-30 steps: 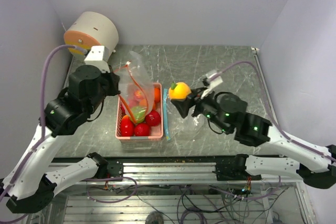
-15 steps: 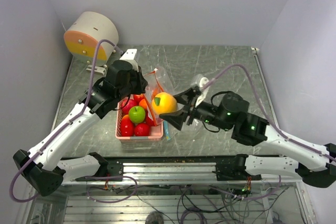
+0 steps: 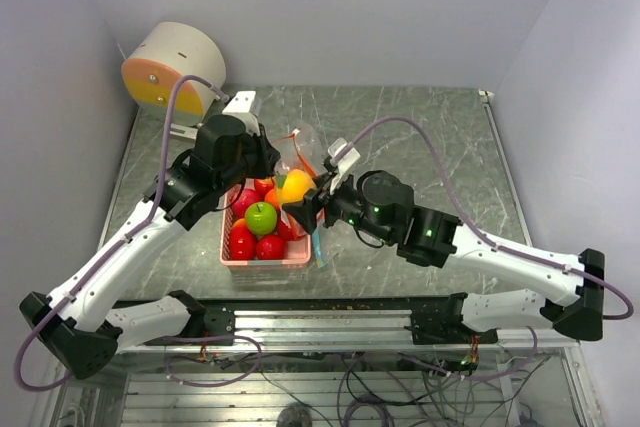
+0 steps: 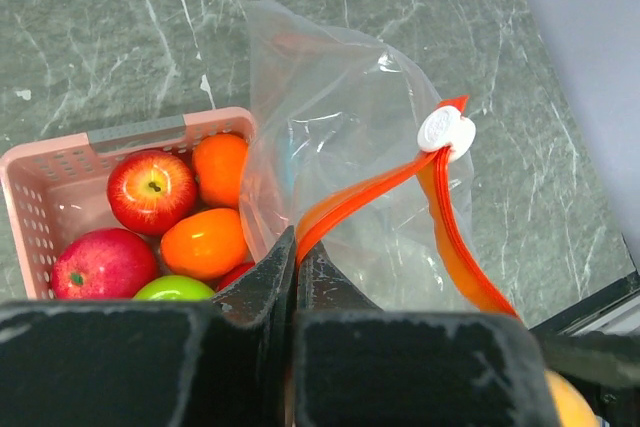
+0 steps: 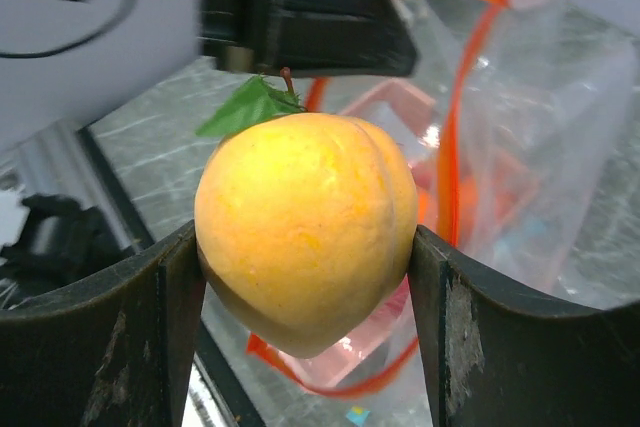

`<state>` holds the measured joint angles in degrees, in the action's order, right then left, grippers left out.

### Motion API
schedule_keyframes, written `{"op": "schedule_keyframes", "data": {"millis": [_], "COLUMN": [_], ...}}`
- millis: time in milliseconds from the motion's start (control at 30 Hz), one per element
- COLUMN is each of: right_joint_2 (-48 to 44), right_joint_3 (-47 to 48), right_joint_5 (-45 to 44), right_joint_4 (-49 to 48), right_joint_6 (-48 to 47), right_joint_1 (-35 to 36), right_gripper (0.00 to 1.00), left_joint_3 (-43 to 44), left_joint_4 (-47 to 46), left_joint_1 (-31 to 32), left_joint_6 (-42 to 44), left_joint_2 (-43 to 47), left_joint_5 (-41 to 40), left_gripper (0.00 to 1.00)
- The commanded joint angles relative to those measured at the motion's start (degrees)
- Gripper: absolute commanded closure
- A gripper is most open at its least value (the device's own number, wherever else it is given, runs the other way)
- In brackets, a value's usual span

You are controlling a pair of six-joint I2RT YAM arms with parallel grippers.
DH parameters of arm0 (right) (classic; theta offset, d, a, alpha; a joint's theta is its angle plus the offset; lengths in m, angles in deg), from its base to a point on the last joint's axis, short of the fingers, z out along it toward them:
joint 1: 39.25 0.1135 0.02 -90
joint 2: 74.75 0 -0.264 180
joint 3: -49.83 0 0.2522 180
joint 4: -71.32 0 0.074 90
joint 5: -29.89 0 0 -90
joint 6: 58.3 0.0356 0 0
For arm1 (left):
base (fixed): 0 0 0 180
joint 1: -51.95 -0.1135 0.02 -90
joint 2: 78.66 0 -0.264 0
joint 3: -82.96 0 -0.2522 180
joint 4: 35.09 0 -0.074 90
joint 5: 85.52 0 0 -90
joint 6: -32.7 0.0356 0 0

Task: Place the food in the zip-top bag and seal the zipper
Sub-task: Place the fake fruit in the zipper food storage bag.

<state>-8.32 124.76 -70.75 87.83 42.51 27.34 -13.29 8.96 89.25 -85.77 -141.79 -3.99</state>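
The clear zip-top bag (image 4: 350,137) has an orange-red zipper strip (image 4: 345,202) with a white slider (image 4: 447,131). My left gripper (image 4: 297,247) is shut on the strip and holds the bag up over the pink basket's right side (image 3: 300,147). My right gripper (image 5: 305,247) is shut on the yellow-orange fruit (image 5: 305,227), which has a green leaf, and holds it at the bag's mouth (image 3: 296,185). The basket (image 4: 140,132) holds red apples (image 4: 150,190), oranges (image 4: 203,242) and a green apple (image 3: 261,217).
A round beige and orange drum (image 3: 175,67) stands at the back left. A teal strip (image 3: 318,239) lies on the table along the basket's right side (image 3: 265,263). The metal rail runs along the table's near edge.
My left arm swung right and brought the bag toward the basket's right side. My right gripper carried the yellow-orange fruit leftward to the bag's mouth.
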Motion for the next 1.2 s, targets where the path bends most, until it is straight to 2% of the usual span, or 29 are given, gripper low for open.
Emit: {"op": "schedule_keyframes", "data": {"millis": [0, 200, 300, 400, 433, 467, 500, 800, 933, 1100, 1167], "right_joint_2": [1.2, 5.7, 8.9, 11.4, 12.0, 12.2, 12.1, 5.0, 0.2, -6.4, -7.6], "right_joint_3": [-0.1, 0.8, 3.0, 5.1, 5.6, 6.0, 6.1, 4.9, 3.4, 1.0, 0.3], "right_joint_5": [-13.6, -24.2, -28.1, -29.1, -29.2, -29.0, -28.6, -18.7, -18.0, -13.1, -14.8], "right_joint_4": [-0.7, 1.1, 2.1, 2.2, 2.0, 1.8, 1.4, 0.0, 1.4, 1.3, 1.4], "right_joint_6": [1.2, 2.4, 2.1, 1.5, 1.3, 1.3, 1.4, 0.7, 2.1, 1.6, 2.3], "right_joint_1": [-0.2, -0.4, -0.4, -0.4, -0.4, -0.4, -0.4, -0.4, -0.4, -0.4, -0.4], "right_gripper": [0.59, 0.59, 0.55, 0.36, 0.26, 0.1, 0.01, 0.0, 0.0, 0.0, 0.0], "left_joint_3": [0.6, 0.9, 0.7, 0.3, 0.3, 0.4, 0.5, 1.7, 2.0, 5.3, 8.3], "left_joint_4": [0.3, 1.9, 1.8, 1.6, 1.7, 1.8, 2.0, 4.4, 5.6, 9.3, 12.5], "left_joint_1": [-0.2, -0.2, -0.2, -0.2, -0.2, -0.1, -0.2, -0.2, -0.2, -0.2, -0.2], "left_joint_6": [0.7, 0.8, 0.5, 0.2, 0.2, 0.2, 0.2, 1.2, 1.3, 3.3, 4.5], "left_joint_2": [2.9, 4.9, 5.4, 5.5, 5.4, 5.3, 5.2, 4.8, 5.0, 5.6, 5.8], "left_joint_5": [1.0, 2.6, 4.0, 5.1, 5.2, 5.2, 5.2, 1.8, 0.1, -5.3, -9.2], "left_gripper": [0.93, 0.93, 0.93, 0.93, 0.93, 0.93, 0.93, 0.93, 0.93, 0.93, 0.93]}}
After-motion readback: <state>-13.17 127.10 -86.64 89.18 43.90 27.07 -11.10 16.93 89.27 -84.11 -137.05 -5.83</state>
